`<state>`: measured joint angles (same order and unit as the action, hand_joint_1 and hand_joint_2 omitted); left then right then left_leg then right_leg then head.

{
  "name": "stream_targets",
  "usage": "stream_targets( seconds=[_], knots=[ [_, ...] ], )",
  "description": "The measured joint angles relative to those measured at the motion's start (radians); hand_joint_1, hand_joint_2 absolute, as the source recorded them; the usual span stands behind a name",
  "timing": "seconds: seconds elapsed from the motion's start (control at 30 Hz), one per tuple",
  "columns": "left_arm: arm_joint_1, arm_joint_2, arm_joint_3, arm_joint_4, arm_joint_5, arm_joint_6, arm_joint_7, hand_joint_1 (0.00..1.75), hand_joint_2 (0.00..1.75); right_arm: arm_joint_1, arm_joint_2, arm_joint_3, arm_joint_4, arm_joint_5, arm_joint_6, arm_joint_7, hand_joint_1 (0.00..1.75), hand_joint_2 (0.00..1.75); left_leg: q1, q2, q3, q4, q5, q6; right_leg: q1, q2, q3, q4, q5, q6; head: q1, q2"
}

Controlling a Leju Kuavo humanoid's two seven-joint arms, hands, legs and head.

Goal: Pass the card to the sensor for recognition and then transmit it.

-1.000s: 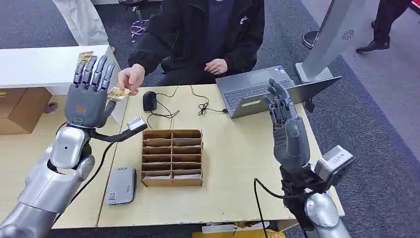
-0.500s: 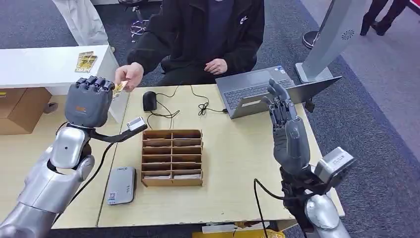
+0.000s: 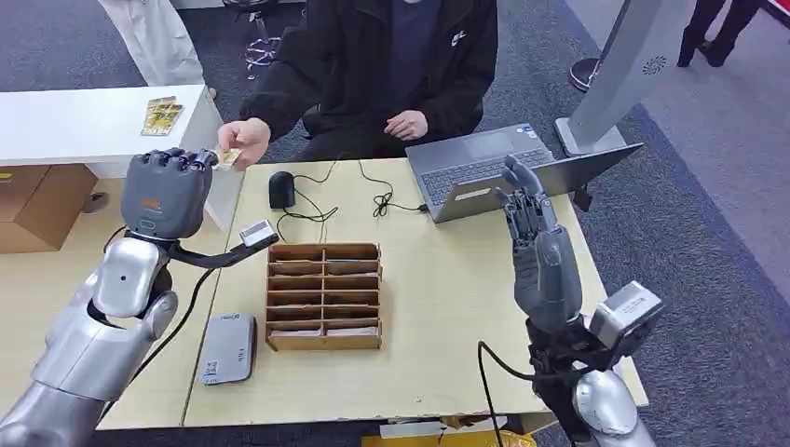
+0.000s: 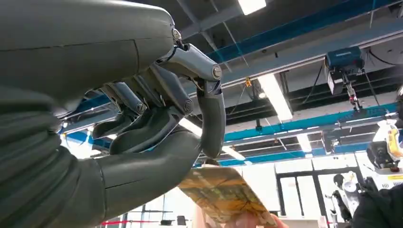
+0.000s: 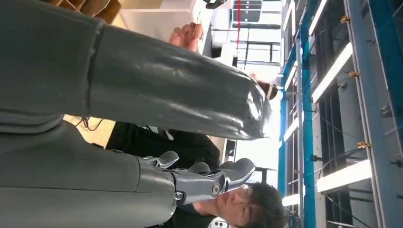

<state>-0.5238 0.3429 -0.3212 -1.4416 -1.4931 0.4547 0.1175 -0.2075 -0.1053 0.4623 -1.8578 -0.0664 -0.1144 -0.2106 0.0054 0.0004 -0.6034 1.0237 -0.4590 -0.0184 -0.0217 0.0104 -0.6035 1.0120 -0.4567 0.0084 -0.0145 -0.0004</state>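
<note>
Head view: bright, even overhead light; colours clean, focus sharp across the wooden table [image 3: 438, 307]. Shadows soft and short, tucked under the laptop [image 3: 503, 172] and inside the slotted box [image 3: 323, 296]. Mild sheen on the silver arms.

Left wrist view: looks up into ceiling strip lights [image 4: 274, 95], which blow out white. The left hand [image 4: 157, 118] is backlit, dark grey, slightly soft at close range.

Right wrist view: window area [image 5: 259, 142] overexposed; the right hand [image 5: 142, 95] is near, blurred, low in detail.
</note>
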Motion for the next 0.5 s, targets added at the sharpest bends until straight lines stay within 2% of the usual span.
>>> stream_targets(
  seconds=[0.17, 0.2, 0.23, 0.5],
  knots=[
    [0.001, 0.006, 0.0, -0.002, 0.0, 0.0, 0.0, 1.75, 1.75, 0.001, 0.0, 0.0, 0.0, 0.0, 0.0, 0.0, 0.0, 0.0, 0.0, 0.0, 0.0, 0.0, 0.0, 0.0, 0.0, 0.0, 0.0, 0.0, 0.0, 0.0, 0.0, 0.0],
    [0.001, 0.008, 0.0, -0.002, 0.001, 0.0, 0.0, 1.41, 1.75, 0.0, 0.0, 0.0, 0.0, 0.0, 0.0, 0.0, 0.0, 0.0, 0.0, 0.0, 0.0, 0.0, 0.0, 0.0, 0.0, 0.0, 0.0, 0.0, 0.0, 0.0, 0.0, 0.0],
    [0.001, 0.008, 0.0, -0.002, 0.001, 0.0, 0.0, 0.0, 1.75, 0.001, 0.0, 0.0, 0.0, 0.0, 0.0, 0.0, 0.0, 0.0, 0.0, 0.0, 0.0, 0.0, 0.0, 0.0, 0.0, 0.0, 0.0, 0.0, 0.0, 0.0, 0.0, 0.0],
    [0.007, 0.014, 0.0, -0.002, 0.002, 0.007, 0.002, 0.0, 1.75, 0.001, 0.0, 0.0, -0.008, 0.0, 0.0, 0.005, 0.0, 0.0, 0.0, 0.0, 0.0, 0.0, 0.0, 0.0, 0.0, 0.0, 0.0, 0.0, 0.0, 0.0, 0.0, 0.0]
  ],
)
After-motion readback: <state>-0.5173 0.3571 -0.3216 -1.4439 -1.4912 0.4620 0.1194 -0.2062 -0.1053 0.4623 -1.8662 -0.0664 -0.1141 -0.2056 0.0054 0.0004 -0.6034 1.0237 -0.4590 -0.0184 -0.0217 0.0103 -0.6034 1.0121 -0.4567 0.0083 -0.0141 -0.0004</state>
